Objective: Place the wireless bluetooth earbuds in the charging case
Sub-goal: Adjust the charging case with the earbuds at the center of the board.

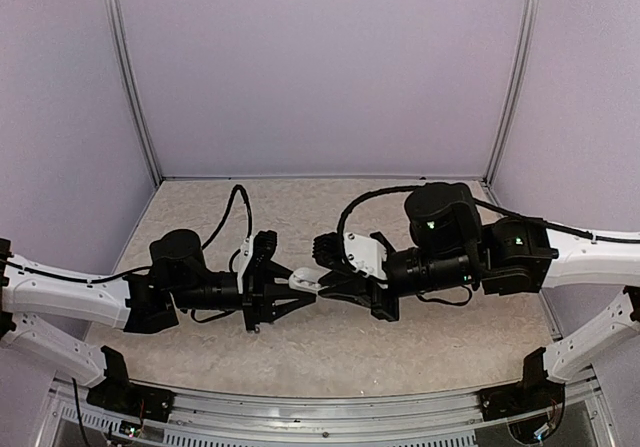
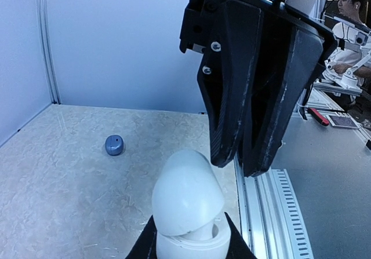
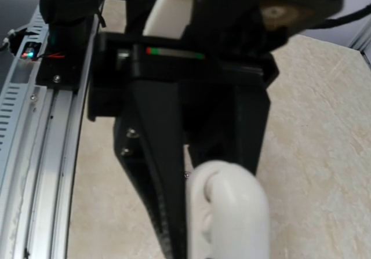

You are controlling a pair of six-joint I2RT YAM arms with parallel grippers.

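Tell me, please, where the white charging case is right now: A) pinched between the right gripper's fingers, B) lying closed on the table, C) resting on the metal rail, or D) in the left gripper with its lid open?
D: in the left wrist view the white charging case sits between the left gripper fingers with its lid tilted open, and the right gripper is only nearby.

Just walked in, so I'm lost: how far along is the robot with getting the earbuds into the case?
Done: the left gripper holds the white case off the table, lid open. In hand: the right gripper hovers just beside the lid; whether it carries a bud is hidden. Left: a blue-grey bud, it seems, lies on the table; none is visibly seated.
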